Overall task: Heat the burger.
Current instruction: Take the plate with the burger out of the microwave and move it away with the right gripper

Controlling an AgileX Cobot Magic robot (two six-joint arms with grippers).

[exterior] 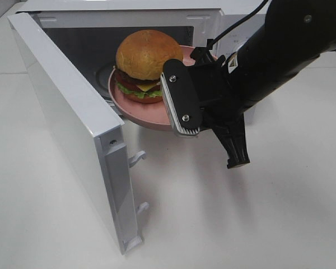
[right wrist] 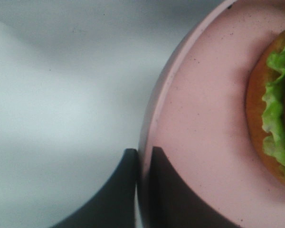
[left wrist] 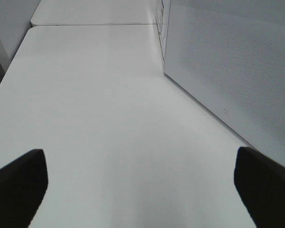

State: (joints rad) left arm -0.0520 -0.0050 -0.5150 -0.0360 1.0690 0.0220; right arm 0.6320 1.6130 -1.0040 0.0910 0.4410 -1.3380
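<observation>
1. Burger (exterior: pixel 141 64): domed brown bun on top, then dark patty, yellow cheese and green lettuce sticking out at the sides, bottom bun under that. Upright, layers stacked straight.
2. Burger sits on a pink plate (exterior: pixel 135 110), roughly centred, with bare pink rim showing round it.
3. Plate is at the mouth of the white microwave (exterior: pixel 157 19): back part inside the dark cavity, front edge overhanging the opening. Whether it rests on the cavity floor cannot be told.
4. Right gripper (right wrist: pixel 143 159): clenched on the plate's rim, one finger under and one over the edge, as the right wrist view shows. Overhead, the right arm comes in from the right and covers the plate's near-right edge.
5. Left gripper (left wrist: pixel 140 183): released, jaws spread wide, nothing between them, only bare table below. Not visible overhead.
6. Microwave door (exterior: pixel 78 129): swung open toward the front-left, standing on edge, latch hooks facing the opening. Left wrist view shows its dotted panel just beside the left gripper.
7. White table (exterior: pixel 257 224): open surface in front of and to the right of the microwave, below the right arm. The door stands out from the left side of the opening.
</observation>
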